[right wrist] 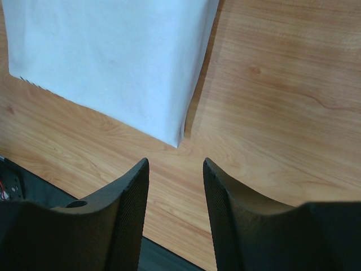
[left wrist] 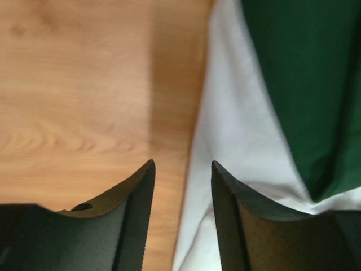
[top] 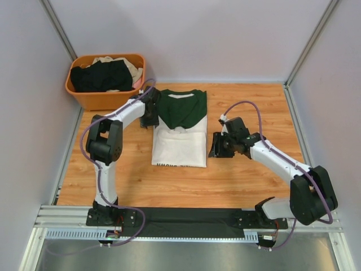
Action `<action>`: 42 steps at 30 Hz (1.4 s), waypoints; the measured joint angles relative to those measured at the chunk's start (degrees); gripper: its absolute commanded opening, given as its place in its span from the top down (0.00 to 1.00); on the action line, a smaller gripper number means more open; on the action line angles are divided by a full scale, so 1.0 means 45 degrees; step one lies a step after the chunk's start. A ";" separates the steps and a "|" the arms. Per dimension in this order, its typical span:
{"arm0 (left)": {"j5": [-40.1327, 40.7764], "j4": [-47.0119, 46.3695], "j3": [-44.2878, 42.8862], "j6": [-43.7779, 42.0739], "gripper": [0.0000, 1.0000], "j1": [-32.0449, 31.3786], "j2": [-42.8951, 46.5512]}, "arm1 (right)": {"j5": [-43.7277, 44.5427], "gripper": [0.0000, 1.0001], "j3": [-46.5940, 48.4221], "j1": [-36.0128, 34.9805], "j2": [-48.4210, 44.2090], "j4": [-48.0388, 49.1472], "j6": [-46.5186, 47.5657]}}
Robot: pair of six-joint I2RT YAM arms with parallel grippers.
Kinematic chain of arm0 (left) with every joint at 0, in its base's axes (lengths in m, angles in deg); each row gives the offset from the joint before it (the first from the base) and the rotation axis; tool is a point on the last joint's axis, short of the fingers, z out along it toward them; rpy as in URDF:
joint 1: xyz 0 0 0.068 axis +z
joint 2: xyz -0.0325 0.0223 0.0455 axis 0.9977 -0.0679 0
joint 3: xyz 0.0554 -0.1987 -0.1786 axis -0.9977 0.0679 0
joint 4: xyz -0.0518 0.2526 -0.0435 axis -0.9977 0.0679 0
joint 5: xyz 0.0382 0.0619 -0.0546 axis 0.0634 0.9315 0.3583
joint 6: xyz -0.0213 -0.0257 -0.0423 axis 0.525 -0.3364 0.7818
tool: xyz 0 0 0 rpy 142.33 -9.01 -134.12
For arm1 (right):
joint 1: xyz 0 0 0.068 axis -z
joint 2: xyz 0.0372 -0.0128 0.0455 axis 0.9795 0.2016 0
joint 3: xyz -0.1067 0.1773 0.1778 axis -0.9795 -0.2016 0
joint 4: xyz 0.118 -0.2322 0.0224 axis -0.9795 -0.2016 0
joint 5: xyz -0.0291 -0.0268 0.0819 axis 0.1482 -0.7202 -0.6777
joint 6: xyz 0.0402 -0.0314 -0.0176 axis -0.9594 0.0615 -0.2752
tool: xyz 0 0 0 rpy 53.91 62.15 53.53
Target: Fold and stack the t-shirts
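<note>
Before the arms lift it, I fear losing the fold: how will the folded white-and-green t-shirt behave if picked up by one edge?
Probably floppy: the t-shirt is thin cloth folded flat in layers, so a one-edge lift would likely open the fold. Pushed, it may bunch rather than slide on the wooden table.

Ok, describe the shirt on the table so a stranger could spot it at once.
Start at the wooden table, with the orange basket by its far left corner. Right of the basket, a folded shirt lies flat on the wood. It is white with a dark green top part, unlike the black and beige clothes heaped in the basket.
</note>
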 measured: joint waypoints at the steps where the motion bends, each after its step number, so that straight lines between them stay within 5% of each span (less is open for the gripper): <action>1: 0.0102 -0.0044 0.0413 0.0005 0.46 0.0087 0.0267 | -0.0005 0.54 -0.0063 0.0000 -0.0010 0.0024 0.0000; 9: -0.0058 -0.0228 0.4575 0.0000 0.29 -0.0068 0.6275 | -0.0777 0.37 -0.0913 0.0000 -0.0126 0.0884 -0.0219; 15: -0.1477 -0.2210 0.8432 0.0384 0.31 -0.0112 1.0346 | -0.1559 0.34 -0.1608 0.0000 0.0355 0.2147 -0.0811; 24: -0.4177 -0.4294 1.3503 0.1375 0.32 -0.0287 1.0559 | -0.2603 0.41 -0.2025 0.0024 0.1554 0.3716 -0.1787; 36: -0.5294 -0.6640 1.4076 0.2273 0.36 -0.0296 1.0190 | -0.3172 0.55 -0.2550 0.0058 0.2565 0.5076 -0.2535; 42: -0.5309 -0.7125 1.4081 0.2618 0.56 -0.0296 0.9763 | -0.3434 0.71 -0.2652 0.0058 0.2973 0.5712 -0.2691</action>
